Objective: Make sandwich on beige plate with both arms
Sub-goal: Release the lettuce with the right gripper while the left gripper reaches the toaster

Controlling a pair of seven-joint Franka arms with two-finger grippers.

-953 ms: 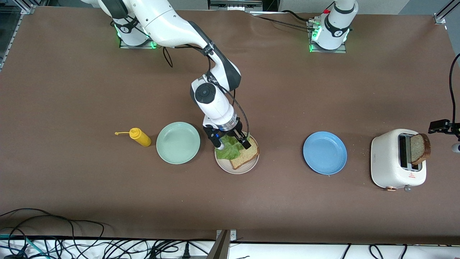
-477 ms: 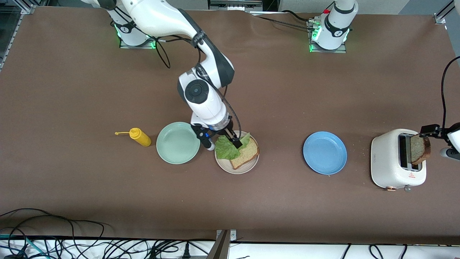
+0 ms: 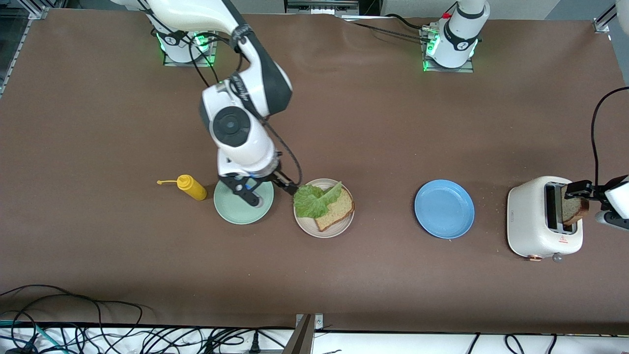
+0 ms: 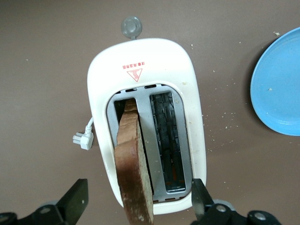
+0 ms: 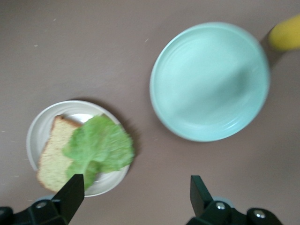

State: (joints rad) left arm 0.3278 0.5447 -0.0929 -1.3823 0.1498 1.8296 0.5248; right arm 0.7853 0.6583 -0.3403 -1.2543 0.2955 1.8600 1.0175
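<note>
Currently, scanning the front view from the right arm's end of the table toward the left arm's, a yellow squeeze bottle (image 3: 192, 187) lies beside a mint green plate (image 3: 235, 204). The right gripper (image 3: 263, 191) hangs over that plate's edge, fingers spread wide and holding nothing. Next comes the beige plate (image 3: 324, 230), carrying one slice of brown bread (image 3: 336, 212) with a lettuce leaf (image 3: 314, 201) on top, so the sandwich lacks its top slice. A blue plate (image 3: 444, 209) follows, then a white toaster (image 3: 535, 231) with a second slice (image 4: 134, 173) standing in one slot. The left gripper (image 4: 138, 204) straddles this slice, fingers wide and not visibly touching it. Fetching the top slice seems the step in hand; next, those fingers should close on it and lift straight up.
</note>
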